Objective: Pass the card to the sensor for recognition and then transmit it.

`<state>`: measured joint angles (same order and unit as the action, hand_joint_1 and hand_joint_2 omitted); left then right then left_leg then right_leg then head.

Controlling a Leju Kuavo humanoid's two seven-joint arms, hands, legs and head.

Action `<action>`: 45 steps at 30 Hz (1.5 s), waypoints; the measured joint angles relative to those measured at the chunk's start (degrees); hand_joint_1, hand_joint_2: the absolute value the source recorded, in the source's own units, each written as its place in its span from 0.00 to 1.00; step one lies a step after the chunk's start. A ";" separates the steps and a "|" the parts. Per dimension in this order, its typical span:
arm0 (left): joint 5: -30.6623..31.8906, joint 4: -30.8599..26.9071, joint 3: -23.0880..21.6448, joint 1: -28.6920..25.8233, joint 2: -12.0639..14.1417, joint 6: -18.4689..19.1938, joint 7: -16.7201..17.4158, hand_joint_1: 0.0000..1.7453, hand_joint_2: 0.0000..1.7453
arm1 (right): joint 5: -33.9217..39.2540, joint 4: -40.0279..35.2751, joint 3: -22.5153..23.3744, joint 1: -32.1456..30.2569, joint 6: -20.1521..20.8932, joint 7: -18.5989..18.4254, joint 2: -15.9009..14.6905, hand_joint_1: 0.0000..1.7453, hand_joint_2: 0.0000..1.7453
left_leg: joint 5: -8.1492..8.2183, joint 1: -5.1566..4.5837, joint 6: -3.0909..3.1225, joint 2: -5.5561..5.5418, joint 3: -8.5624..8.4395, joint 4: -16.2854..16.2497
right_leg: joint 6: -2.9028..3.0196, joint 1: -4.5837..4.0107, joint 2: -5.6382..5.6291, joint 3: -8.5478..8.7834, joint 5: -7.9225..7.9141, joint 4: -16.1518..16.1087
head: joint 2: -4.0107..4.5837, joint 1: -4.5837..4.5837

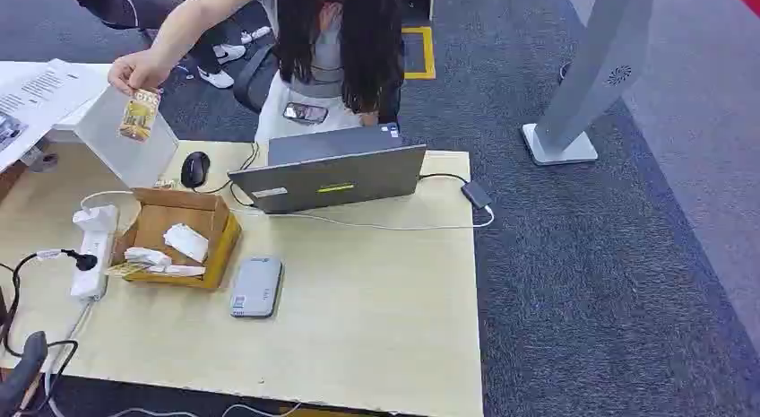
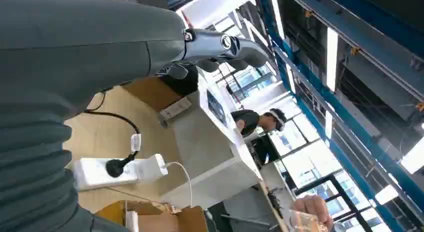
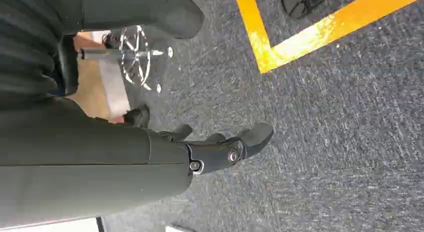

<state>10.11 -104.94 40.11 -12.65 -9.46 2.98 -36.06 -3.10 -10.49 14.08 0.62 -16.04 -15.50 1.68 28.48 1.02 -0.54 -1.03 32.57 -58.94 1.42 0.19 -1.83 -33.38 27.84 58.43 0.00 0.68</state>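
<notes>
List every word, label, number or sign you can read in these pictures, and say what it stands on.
None can be read.
Printed sheets at the table's far left corner: text too small.
Laptop lid stickers: blurred.
Grey card reader label and logo: too small.
Card in the person's hand: pattern blurred.
Power strip cable tag: blurred.

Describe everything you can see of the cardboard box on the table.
The cardboard box is a shallow open tray of brown-yellow card, one flap standing up at its far side. It rests flat on the pale wooden table, near the left, between the white power strip and the grey card reader. White paper pieces lie inside. No hand touches it.
</notes>
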 joint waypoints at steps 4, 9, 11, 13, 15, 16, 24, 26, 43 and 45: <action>5.15 2.94 -2.58 3.45 2.77 -2.80 1.77 0.00 1.00 | -1.14 0.00 -0.94 0.05 0.74 -0.99 -0.31 0.00 1.00 | 0.00 0.00 0.00 0.00 -0.01 -0.03 | -0.04 0.00 0.00 0.02 -0.03 0.00 | 0.00 0.00; 11.52 6.91 -5.88 7.78 5.94 -6.32 4.30 0.00 1.00 | -2.55 0.00 -1.92 0.07 1.53 -2.01 -0.70 0.00 1.00 | 0.00 0.00 0.00 0.00 -0.01 -0.07 | -0.05 0.00 0.00 0.02 -0.03 0.00 | 0.00 0.00; 14.29 8.81 -7.50 9.64 7.45 -7.82 5.49 0.00 1.00 | -3.19 0.00 -2.49 0.10 2.03 -2.43 -0.88 0.00 1.00 | 0.00 0.00 0.00 0.00 -0.01 -0.08 | -0.05 0.00 0.00 0.02 -0.03 0.00 | 0.00 0.00; 16.82 10.43 -8.88 11.29 8.72 -9.14 6.56 0.00 1.00 | -3.83 0.00 -2.80 0.14 2.25 -2.87 -1.12 0.00 1.00 | 0.00 0.00 0.00 0.00 0.00 -0.10 | -0.05 0.00 -0.01 0.02 -0.04 0.01 | 0.00 0.00; 19.38 12.31 -10.25 13.04 10.11 -10.58 7.71 0.00 1.00 | -4.46 0.00 -3.26 0.14 2.71 -3.32 -1.31 0.00 1.00 | 0.00 0.00 0.00 0.00 0.00 -0.10 | -0.05 0.00 -0.01 0.02 -0.04 0.01 | 0.00 -0.02; 20.68 13.27 -10.95 13.87 10.83 -11.30 8.28 0.00 1.00 | -4.81 0.00 -3.50 0.16 2.97 -3.50 -1.36 0.00 1.00 | 0.00 0.00 0.00 0.00 0.00 -0.11 | -0.06 0.00 -0.01 0.02 -0.04 0.01 | 0.00 0.00; 30.55 20.48 -15.95 20.28 16.10 -16.76 12.54 0.00 1.00 | -7.30 0.00 -5.29 0.29 4.33 -4.83 -2.28 0.00 1.00 | -0.01 0.00 0.00 0.02 0.00 -0.16 | -0.06 0.00 -0.05 0.02 -0.05 0.02 | 0.00 -0.02; 32.91 22.30 -17.25 21.95 17.42 -18.11 13.58 0.00 1.00 | -8.02 0.00 -5.66 0.31 4.90 -5.29 -2.49 0.00 1.00 | -0.01 0.00 0.00 0.01 0.01 -0.16 | -0.06 0.00 -0.05 0.02 -0.05 0.02 | 0.00 -0.02; 54.06 38.63 -28.03 35.85 28.83 -30.17 22.82 0.00 1.00 | -13.99 0.02 -9.75 0.42 8.44 -8.20 -4.22 0.00 1.00 | -0.06 0.00 -0.03 0.01 0.02 -0.19 | -0.06 0.00 -0.07 0.02 -0.07 0.04 | 0.00 0.00; 56.50 40.39 -29.25 37.18 29.98 -31.65 23.95 0.00 1.00 | -14.84 0.02 -10.10 0.44 9.00 -8.55 -4.39 0.00 1.00 | -0.06 0.00 -0.04 0.02 0.02 -0.20 | -0.06 0.00 -0.08 0.02 -0.07 0.04 | 0.00 0.00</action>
<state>66.61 -64.55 10.87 24.53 20.52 -28.67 -12.11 -17.94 -10.47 3.98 1.06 -7.04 -24.04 -2.71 28.42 1.03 -0.58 -1.02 32.59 -59.14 1.36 0.19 -1.91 -33.37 27.77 58.47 0.00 0.68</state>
